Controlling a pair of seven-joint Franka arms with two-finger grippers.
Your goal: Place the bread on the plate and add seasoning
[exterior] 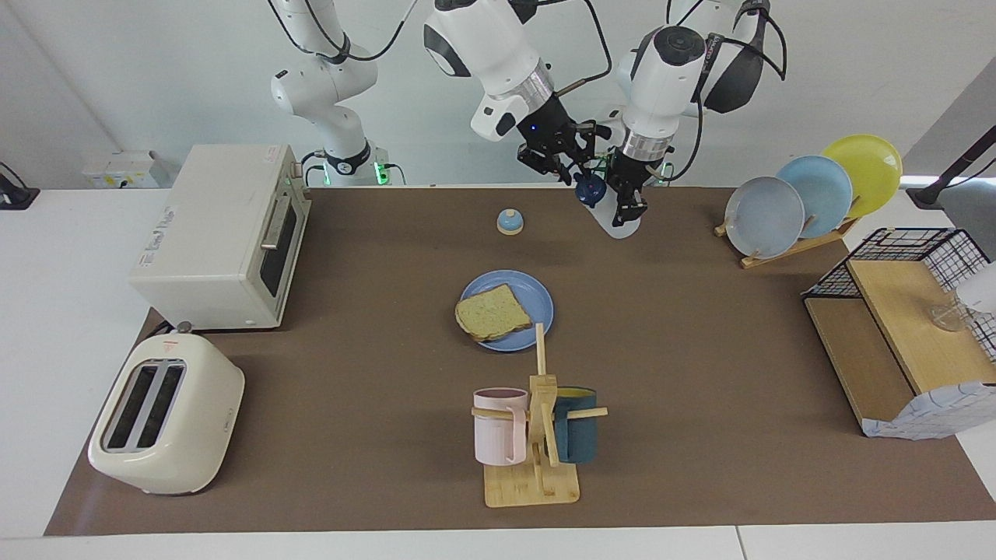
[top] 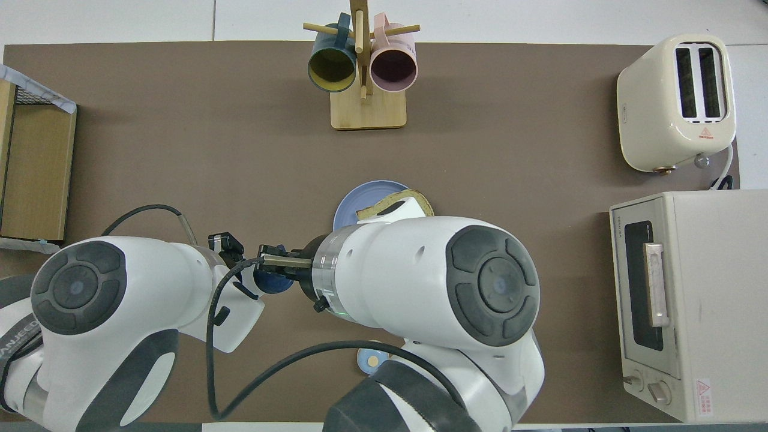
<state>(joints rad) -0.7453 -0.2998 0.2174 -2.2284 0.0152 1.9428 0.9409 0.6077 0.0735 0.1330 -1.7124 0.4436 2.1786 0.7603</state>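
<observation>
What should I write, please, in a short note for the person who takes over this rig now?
Left tool: shut on the seasoning bottle, held up over the mat at the robots' end of the table.
Right tool: at the bottle's blue cap; whether it grips the cap cannot be told.
Bread: lies on the blue plate at mid-table, one corner over the rim.
Done: bread on plate, bottle picked up.
Left: the cap is still on the bottle; probably open it, carry the bottle over the plate and season the bread.
</observation>
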